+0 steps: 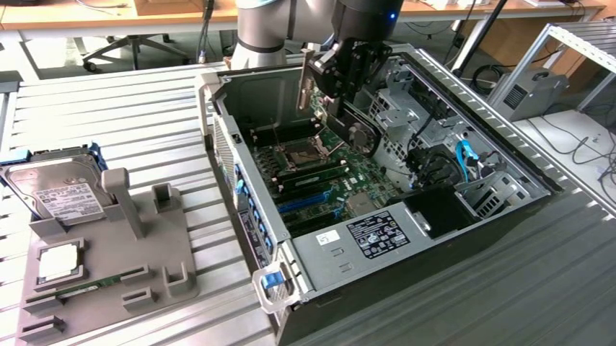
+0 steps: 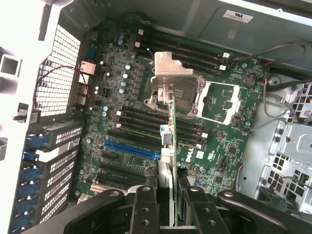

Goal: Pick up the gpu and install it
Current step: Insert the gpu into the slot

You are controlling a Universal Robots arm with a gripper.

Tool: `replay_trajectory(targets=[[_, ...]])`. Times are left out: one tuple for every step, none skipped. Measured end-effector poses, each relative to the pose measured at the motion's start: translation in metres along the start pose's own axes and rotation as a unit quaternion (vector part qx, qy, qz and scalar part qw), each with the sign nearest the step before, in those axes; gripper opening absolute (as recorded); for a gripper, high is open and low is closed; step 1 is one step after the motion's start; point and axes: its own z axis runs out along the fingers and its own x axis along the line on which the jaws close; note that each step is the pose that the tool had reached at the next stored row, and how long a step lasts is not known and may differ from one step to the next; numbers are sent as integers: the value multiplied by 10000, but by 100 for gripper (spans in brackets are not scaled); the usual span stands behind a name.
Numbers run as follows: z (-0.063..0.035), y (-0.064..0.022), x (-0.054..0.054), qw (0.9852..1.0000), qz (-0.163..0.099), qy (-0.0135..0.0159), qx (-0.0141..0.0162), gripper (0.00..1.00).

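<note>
Exterior view: the claw [image 1: 339,90], at upper centre of the frame, is closed partway on the gpu [image 1: 354,130], which hangs tilted above the motherboard [image 1: 327,180] inside the open computer case [image 1: 327,252] on the desk [image 1: 115,108]

Wrist view: the gpu [image 2: 170,122] appears edge-on, clamped between the claw [image 2: 170,209] fingers [image 2: 146,209], its silver bracket [image 2: 170,68] over the motherboard [image 2: 122,122]
</note>
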Motion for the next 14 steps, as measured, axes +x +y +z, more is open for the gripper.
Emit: replay_trajectory(targets=[[-1, 0, 0, 10000, -14, 0, 0, 27], [-2, 1, 0, 10000, -24, -1, 0, 27], [-2, 1, 0, 10000, -33, -1, 0, 27], [-3, 1, 0, 10000, -41, -1, 0, 27], [-3, 1, -1, 10000, -50, -2, 0, 27], [-4, 2, 0, 10000, -59, -2, 1, 27], [-5, 2, 0, 10000, -67, -2, 1, 27], [-5, 2, -1, 10000, -76, -3, 1, 27], [-5, 2, -1, 10000, -85, -3, 0, 27], [-6, 2, -1, 10000, -93, -3, 1, 27], [-7, 3, -1, 9999, -102, -4, 1, 27], [-7, 3, -1, 9999, -110, -4, 1, 27], [-8, 3, -1, 9999, -119, -5, 1, 27], [-12, 5, -1, 9998, -189, -7, 1, 27]])
